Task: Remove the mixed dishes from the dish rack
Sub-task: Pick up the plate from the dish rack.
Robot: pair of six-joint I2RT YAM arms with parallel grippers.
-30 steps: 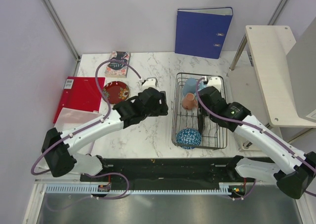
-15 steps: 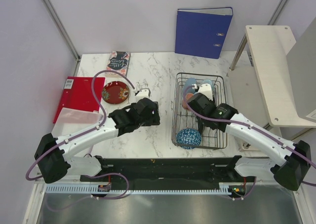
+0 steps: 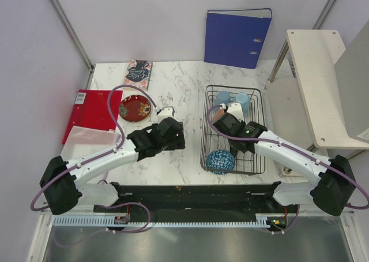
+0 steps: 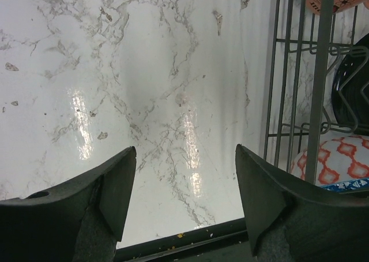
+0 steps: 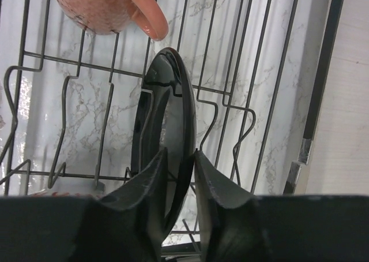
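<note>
The dish rack [image 3: 203,136] stands right of centre, and its wires show in the right wrist view [image 5: 271,83]. Inside, a black shallow dish [image 5: 173,94] stands on edge; my right gripper [image 5: 180,158] is closing on its rim, one finger on each face. A salmon-orange cup [image 5: 104,8] lies just beyond the dish. Blue mugs [image 3: 242,100] sit at the rack's far end, and the blue net-patterned bowl [image 3: 220,161] at its near end. A yellow-and-red plate [image 3: 135,108] rests on the table. My left gripper [image 4: 184,158] hangs open over bare marble left of the rack.
A blue binder [image 3: 236,37] leans against the back wall. A book [image 3: 137,74] and a red folder [image 3: 92,109] lie at the far left, with a clear sleeve [image 3: 86,141] nearer. A pale side table [image 3: 323,83] stands right of the rack.
My right gripper came down the rack toward me and narrowed its jaws onto the black dish's rim. The left arm drew back toward the near left, still open.
</note>
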